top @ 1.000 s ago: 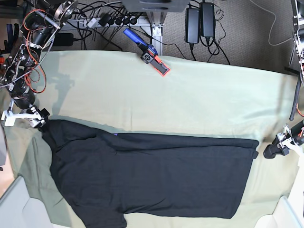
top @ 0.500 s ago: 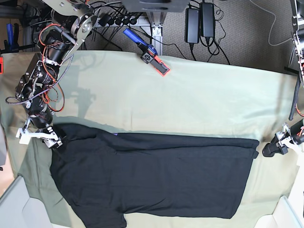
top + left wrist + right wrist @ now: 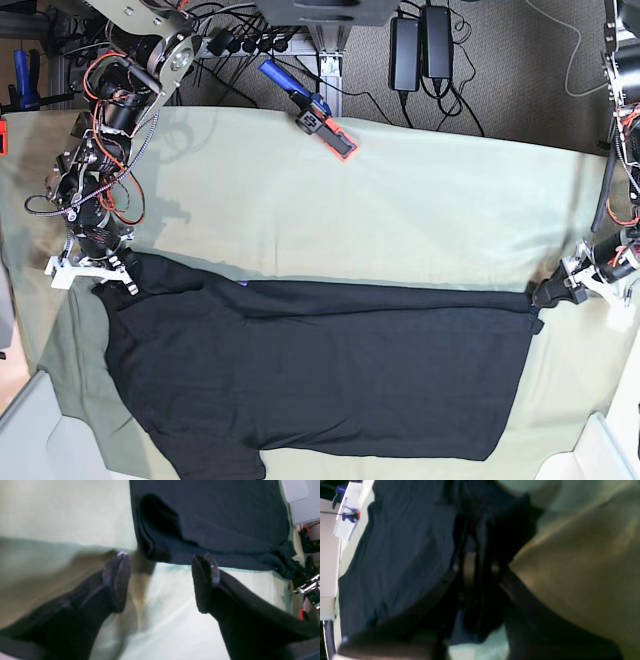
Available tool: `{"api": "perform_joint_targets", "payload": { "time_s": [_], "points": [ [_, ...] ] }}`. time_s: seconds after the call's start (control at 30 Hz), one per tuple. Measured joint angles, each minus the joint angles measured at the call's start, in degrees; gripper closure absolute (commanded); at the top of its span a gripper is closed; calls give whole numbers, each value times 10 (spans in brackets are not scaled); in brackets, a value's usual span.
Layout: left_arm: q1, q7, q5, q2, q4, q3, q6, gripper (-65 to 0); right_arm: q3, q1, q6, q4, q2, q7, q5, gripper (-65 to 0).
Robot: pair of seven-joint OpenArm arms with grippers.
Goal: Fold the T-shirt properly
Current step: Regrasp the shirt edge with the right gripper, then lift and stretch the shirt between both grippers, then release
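I see the T-shirt [image 3: 320,375] spread plain black side up across the counter [image 3: 420,210], below an orange-and-blue tool [image 3: 312,112] at the counter's far edge. My left end effector [image 3: 160,567] stands wide open and empty, fingertips [image 3: 117,575] just short of the shirt's near corner. My right end effector [image 3: 476,567] is pinched shut on bunched black cloth at the opposite corner.
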Motion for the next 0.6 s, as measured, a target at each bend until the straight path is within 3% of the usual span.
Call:
{"api": "perform_joint_targets", "payload": {
  "time_s": [0.6],
  "points": [
    [-9,-69,71,64,0,0,0,-423,0,-4,0,0,2,-19,12,-60]
  ]
}}
